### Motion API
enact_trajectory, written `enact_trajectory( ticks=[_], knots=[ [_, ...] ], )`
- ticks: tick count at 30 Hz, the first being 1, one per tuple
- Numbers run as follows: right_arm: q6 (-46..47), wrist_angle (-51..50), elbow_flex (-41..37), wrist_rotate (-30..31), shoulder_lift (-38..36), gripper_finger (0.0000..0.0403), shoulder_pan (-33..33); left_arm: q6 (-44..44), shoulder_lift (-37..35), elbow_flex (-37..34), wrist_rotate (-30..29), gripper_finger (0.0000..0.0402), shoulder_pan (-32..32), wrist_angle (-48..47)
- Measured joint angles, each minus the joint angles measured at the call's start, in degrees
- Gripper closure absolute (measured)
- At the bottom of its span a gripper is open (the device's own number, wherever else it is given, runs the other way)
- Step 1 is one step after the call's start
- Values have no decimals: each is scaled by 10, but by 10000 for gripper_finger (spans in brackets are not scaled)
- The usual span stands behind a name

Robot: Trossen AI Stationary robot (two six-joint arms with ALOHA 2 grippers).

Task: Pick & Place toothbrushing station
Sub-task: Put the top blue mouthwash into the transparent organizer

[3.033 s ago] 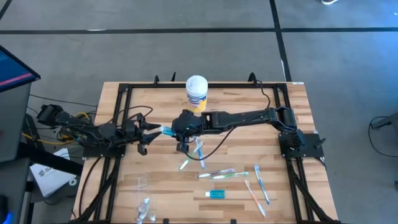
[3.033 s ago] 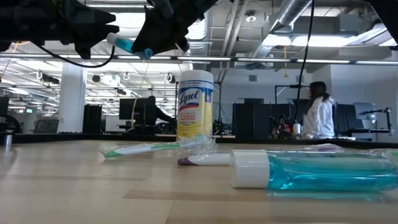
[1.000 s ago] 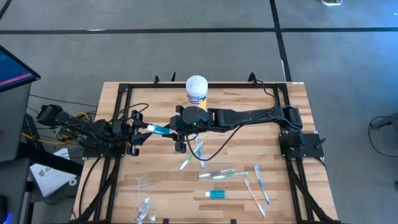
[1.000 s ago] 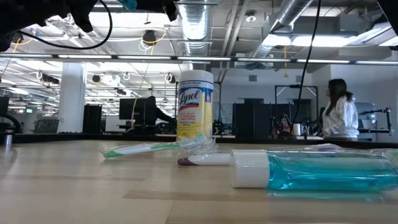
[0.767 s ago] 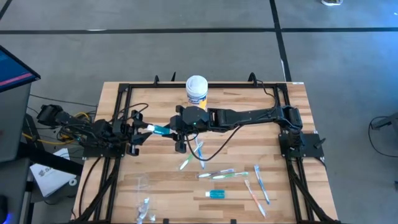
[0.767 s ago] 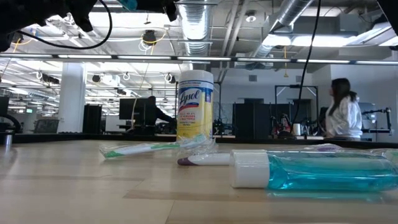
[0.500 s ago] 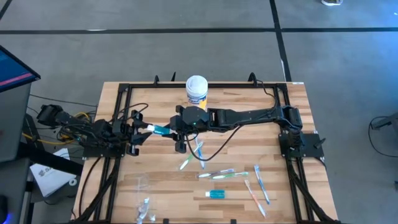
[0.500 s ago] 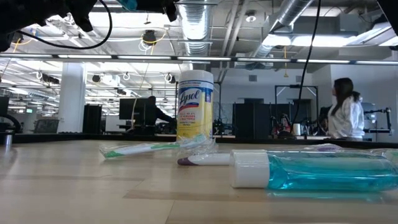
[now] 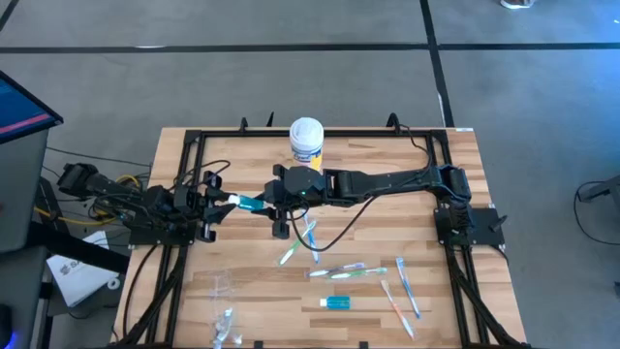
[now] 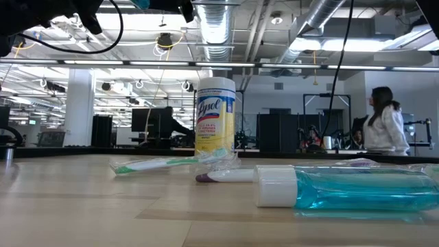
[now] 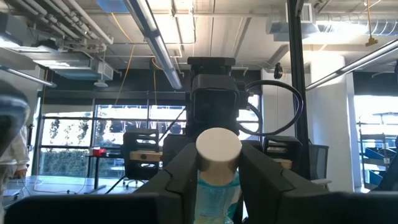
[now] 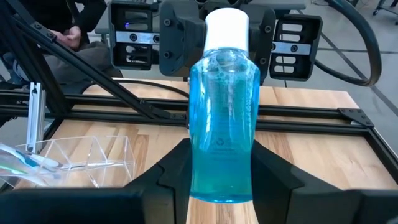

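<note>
The right claw [image 12: 221,163] pinches the blue bottle [image 12: 222,124] round its lower body, one finger on each side. It holds the bottle level in the air above the left middle of the table [image 9: 426,291]. The bottle's white cap [image 12: 226,28] points away from that claw, straight into the left claw [image 11: 219,168]. In the left wrist view the left claw's fingers lie against the cap on both sides, so I judge it pressed onto the cap.

This looks like a hand-over from the right arm to the left. To do it well, the left claw should be firm on the bottle before the right claw spreads, because a round, smooth cap can twist or slip out. A grip further down, on the neck or shoulder, would be safer than one on the cap alone. The right claw should open without pulling, then draw straight back along the bottle's axis.

So the bottle bridges the two claws, with its body in the right one and its cap in the left one, well clear of the wood.

Below it, nearer the table's front edge, a second blue bottle [image 10: 357,189] lies on its side. The scattered toothbrushes [image 9: 344,273] lie just behind that. Past the hand-over, a wipes canister [image 9: 306,141] stands upright near the table's rear edge.
</note>
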Motion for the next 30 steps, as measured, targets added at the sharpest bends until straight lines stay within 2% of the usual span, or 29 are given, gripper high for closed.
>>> enact_trajectory(
  ticks=[6,14,19,30],
  knots=[
    [0,-9,0,0,0,274,0,-2,0,0,-6,319,0,-4],
    [0,-31,0,0,0,218,0,-7,1,0,-9,319,-3,-6],
    [0,-65,0,-45,0,192,0,-9,1,0,-8,320,-18,-7],
    [0,-143,0,-74,0,188,4,-36,0,0,-8,320,-61,-45]
  ],
)
